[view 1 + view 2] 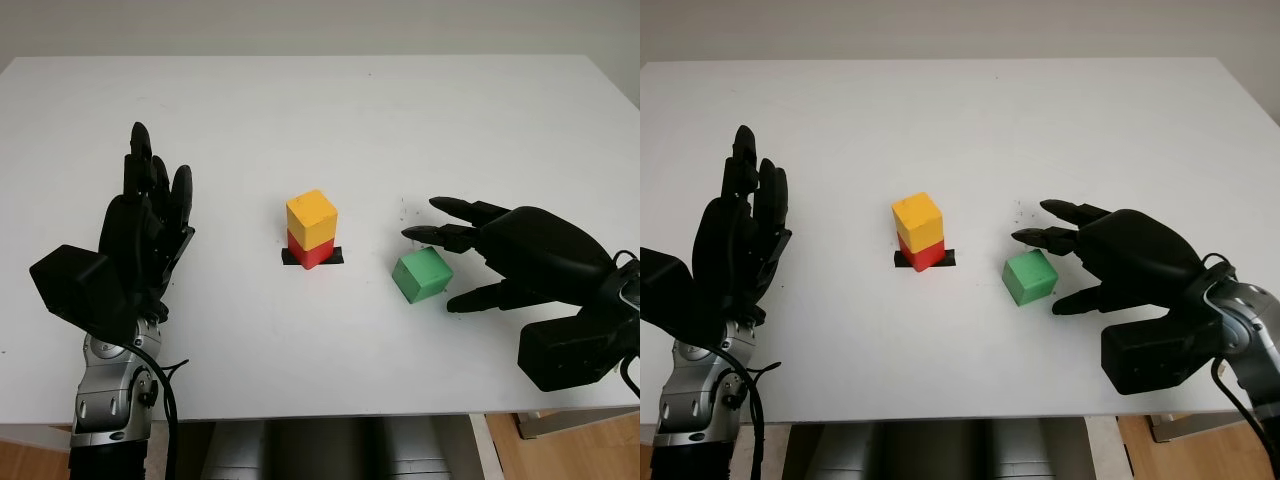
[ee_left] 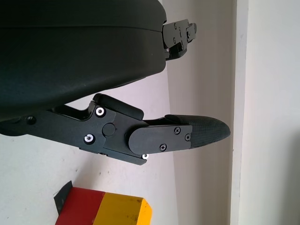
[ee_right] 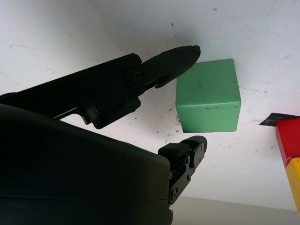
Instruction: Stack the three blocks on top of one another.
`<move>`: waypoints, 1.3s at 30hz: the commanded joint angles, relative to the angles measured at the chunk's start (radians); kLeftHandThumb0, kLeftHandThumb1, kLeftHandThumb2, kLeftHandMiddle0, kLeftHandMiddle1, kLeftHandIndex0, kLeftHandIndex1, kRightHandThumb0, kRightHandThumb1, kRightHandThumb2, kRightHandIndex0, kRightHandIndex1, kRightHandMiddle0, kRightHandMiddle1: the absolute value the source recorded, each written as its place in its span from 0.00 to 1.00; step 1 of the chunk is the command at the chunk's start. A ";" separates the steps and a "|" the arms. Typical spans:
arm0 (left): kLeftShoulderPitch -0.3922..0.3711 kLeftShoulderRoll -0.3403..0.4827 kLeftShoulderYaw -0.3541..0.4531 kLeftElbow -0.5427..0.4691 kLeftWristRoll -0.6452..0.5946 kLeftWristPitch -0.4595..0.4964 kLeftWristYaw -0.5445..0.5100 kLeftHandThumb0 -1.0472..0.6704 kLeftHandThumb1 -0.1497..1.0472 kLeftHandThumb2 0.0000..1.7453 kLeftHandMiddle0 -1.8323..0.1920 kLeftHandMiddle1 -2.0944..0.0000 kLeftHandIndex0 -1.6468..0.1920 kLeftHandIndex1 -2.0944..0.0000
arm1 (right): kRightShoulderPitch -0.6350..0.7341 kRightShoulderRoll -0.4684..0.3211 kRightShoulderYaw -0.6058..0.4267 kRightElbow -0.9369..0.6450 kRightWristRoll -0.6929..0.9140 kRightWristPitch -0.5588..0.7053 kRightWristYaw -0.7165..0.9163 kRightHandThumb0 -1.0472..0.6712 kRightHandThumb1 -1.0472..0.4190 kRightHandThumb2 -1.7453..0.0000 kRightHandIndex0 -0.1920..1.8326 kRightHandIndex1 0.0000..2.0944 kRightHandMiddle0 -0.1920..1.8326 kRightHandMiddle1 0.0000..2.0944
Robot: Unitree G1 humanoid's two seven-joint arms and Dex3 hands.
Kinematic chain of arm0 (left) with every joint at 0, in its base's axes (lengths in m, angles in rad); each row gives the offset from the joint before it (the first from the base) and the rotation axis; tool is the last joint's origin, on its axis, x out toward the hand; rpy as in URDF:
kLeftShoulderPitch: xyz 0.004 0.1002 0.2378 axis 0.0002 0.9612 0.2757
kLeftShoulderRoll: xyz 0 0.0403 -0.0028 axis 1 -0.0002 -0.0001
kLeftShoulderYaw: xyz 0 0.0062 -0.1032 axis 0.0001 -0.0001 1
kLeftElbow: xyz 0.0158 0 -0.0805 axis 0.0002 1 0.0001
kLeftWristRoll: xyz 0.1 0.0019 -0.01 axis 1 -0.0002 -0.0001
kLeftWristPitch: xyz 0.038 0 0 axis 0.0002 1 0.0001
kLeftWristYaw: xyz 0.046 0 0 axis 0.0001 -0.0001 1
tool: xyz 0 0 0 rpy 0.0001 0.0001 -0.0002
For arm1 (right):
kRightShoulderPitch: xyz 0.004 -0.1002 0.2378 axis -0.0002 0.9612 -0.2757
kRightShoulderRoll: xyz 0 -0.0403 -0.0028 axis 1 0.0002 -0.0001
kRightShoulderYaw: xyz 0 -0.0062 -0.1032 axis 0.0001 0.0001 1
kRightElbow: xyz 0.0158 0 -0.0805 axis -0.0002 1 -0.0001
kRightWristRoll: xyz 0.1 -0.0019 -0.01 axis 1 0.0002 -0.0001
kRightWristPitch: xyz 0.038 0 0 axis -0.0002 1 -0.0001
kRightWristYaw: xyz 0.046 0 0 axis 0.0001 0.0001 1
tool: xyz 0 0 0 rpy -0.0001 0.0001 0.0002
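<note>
Yellow block (image 1: pixel 311 217), red block (image 1: pixel 308 251), green block (image 1: pixel 421 275), black marker patch (image 1: pixel 336 256), white table (image 1: pixel 320 110).

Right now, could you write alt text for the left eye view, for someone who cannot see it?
A yellow block sits on a red block mid-table. To its right, the right robot hand, open, brackets a lone green block on the white table. The left robot hand is open, well left of the stack.
</note>
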 commanded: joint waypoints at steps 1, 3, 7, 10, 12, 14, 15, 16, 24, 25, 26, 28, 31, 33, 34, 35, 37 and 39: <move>0.006 -0.006 -0.006 -0.021 0.007 0.008 0.012 0.21 1.00 0.26 1.00 0.99 0.99 0.97 | -0.011 -0.008 0.004 -0.001 0.016 0.000 0.008 0.29 0.07 0.97 0.19 0.03 0.30 0.06; 0.009 -0.006 -0.007 -0.024 0.007 0.011 0.011 0.22 1.00 0.28 1.00 0.99 0.98 0.97 | -0.012 -0.004 0.006 -0.001 0.027 0.005 0.014 0.29 0.07 0.97 0.19 0.03 0.30 0.06; 0.009 -0.007 -0.009 -0.020 0.004 0.004 0.006 0.22 1.00 0.29 1.00 0.99 0.99 0.97 | -0.020 0.007 0.014 0.023 0.044 -0.024 -0.001 0.28 0.07 0.97 0.20 0.03 0.31 0.07; 0.009 -0.010 -0.010 -0.019 0.005 0.006 0.011 0.22 1.00 0.28 1.00 0.99 0.99 0.97 | -0.020 0.017 0.015 0.040 0.071 -0.042 -0.005 0.29 0.07 0.97 0.21 0.03 0.31 0.07; 0.008 -0.012 -0.010 -0.015 0.004 0.001 0.010 0.22 1.00 0.28 1.00 0.99 0.98 0.97 | -0.022 0.022 0.017 0.051 0.084 -0.051 -0.007 0.29 0.07 0.97 0.21 0.03 0.31 0.08; 0.008 -0.011 -0.010 -0.011 0.005 -0.005 0.009 0.22 1.00 0.28 1.00 0.99 0.99 0.97 | -0.025 0.026 0.020 0.054 0.091 -0.052 -0.004 0.28 0.07 0.97 0.21 0.03 0.31 0.08; 0.008 -0.011 -0.010 -0.011 0.007 -0.004 0.010 0.22 1.00 0.28 1.00 0.99 0.98 0.97 | -0.026 0.027 0.022 0.054 0.092 -0.050 -0.003 0.28 0.07 0.97 0.21 0.03 0.31 0.08; 0.008 -0.012 -0.011 -0.014 0.010 -0.001 0.014 0.22 1.00 0.28 1.00 0.99 0.98 0.97 | -0.027 0.027 0.023 0.054 0.093 -0.050 -0.002 0.28 0.07 0.97 0.21 0.03 0.31 0.08; 0.013 -0.014 -0.014 -0.026 0.017 0.012 0.024 0.22 1.00 0.27 1.00 0.98 0.98 0.97 | -0.034 0.043 0.027 0.082 0.112 -0.067 -0.018 0.30 0.06 0.97 0.23 0.03 0.30 0.13; 0.013 -0.015 -0.013 -0.025 0.015 0.010 0.024 0.22 1.00 0.27 1.00 0.98 0.98 0.97 | -0.035 0.044 0.028 0.084 0.113 -0.068 -0.018 0.31 0.06 0.97 0.23 0.03 0.25 0.24; 0.013 -0.016 -0.013 -0.026 0.014 0.012 0.026 0.22 1.00 0.27 1.00 0.98 0.98 0.97 | -0.035 0.044 0.028 0.088 0.113 -0.073 -0.021 0.31 0.06 0.97 0.23 0.03 0.21 0.32; 0.014 -0.016 -0.014 -0.030 0.015 0.018 0.029 0.22 1.00 0.27 1.00 0.98 0.98 0.97 | -0.038 0.046 0.028 0.097 0.108 -0.081 -0.030 0.32 0.05 0.97 0.24 0.03 0.17 0.42; 0.015 -0.015 -0.016 -0.030 0.020 0.015 0.031 0.21 1.00 0.27 1.00 0.98 0.98 0.97 | -0.047 0.039 0.030 0.113 0.083 -0.112 -0.060 0.36 0.05 0.97 0.25 0.03 0.16 0.51; 0.015 -0.016 -0.015 -0.028 0.017 0.013 0.029 0.21 1.00 0.27 1.00 0.98 0.98 0.97 | -0.054 0.036 0.032 0.125 0.063 -0.131 -0.080 0.38 0.03 0.97 0.26 0.03 0.16 0.56; 0.015 -0.016 -0.014 -0.027 0.015 0.013 0.028 0.22 1.00 0.27 1.00 0.98 0.98 0.97 | -0.058 0.036 0.033 0.131 0.051 -0.139 -0.093 0.38 0.03 0.97 0.26 0.03 0.16 0.58; 0.015 -0.014 -0.015 -0.026 0.016 0.013 0.026 0.22 1.00 0.27 1.00 0.98 0.98 0.97 | -0.060 0.036 0.033 0.135 0.042 -0.145 -0.103 0.39 0.03 0.97 0.26 0.04 0.16 0.60; 0.015 -0.010 -0.016 -0.025 0.016 0.013 0.021 0.21 1.00 0.27 1.00 0.98 0.98 0.97 | -0.065 0.036 0.034 0.141 0.024 -0.154 -0.120 0.40 0.01 0.97 0.27 0.04 0.16 0.65; 0.014 -0.010 -0.015 -0.025 0.014 0.013 0.019 0.22 1.00 0.27 1.00 0.99 0.99 0.98 | -0.065 0.032 0.035 0.135 0.010 -0.150 -0.125 0.40 0.01 0.97 0.27 0.04 0.16 0.68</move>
